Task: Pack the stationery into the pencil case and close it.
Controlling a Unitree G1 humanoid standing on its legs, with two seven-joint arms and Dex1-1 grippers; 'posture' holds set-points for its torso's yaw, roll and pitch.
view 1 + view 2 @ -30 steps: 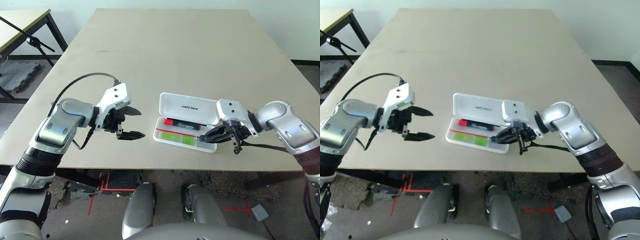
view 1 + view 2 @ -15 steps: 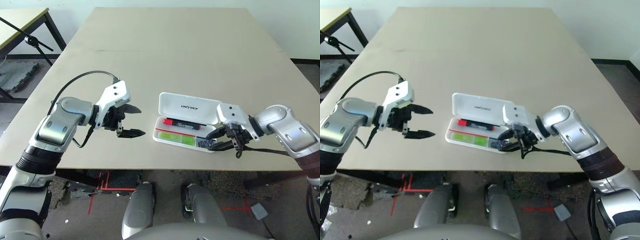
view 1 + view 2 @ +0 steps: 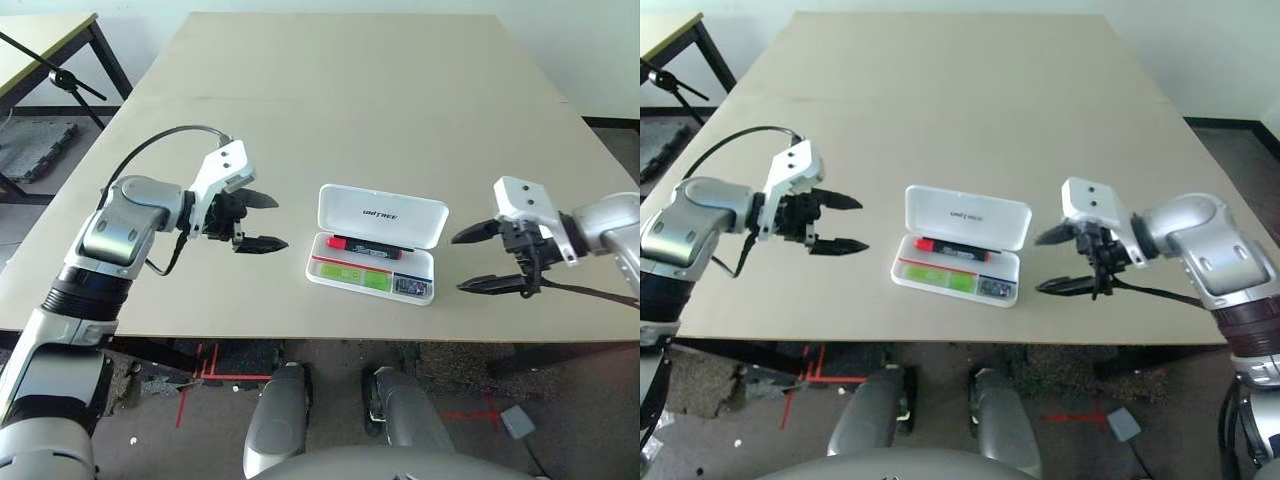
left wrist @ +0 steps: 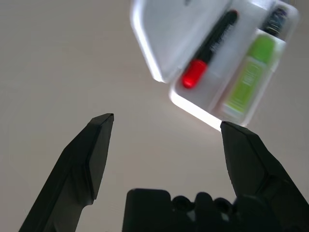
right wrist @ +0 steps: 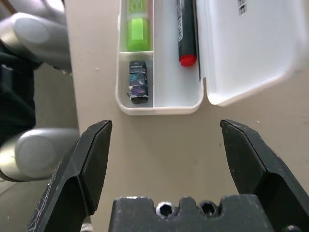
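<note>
Left eye view: the left claw (image 3: 258,222) is seen left of the case (image 3: 372,246), held above the worktop (image 3: 330,110), fingers spread wide apart, nothing gripped. It is pointed toward the case, clear of it. The case is laid near the front edge of the worktop, lid (image 3: 382,215) open and tilted up at the far side, dark lettering seen on the lid. Inside the tray, the marker (image 3: 365,246) is laid along the far side, red cap toward the left. The highlighter (image 3: 355,275) is laid in the near compartment, parallel to the marker. The block (image 3: 410,287) is placed in the small compartment at the right end of the tray, just beside the highlighter's end. All three items are contained in the tray. The right claw (image 3: 475,260) is held to the right of the case, apart from it, above the worktop's front edge; its fingers are spread wide, nothing held. In the right wrist view the tray end with the block (image 5: 138,81) is framed between the two spread fingers (image 5: 89,162), no contact made.
</note>
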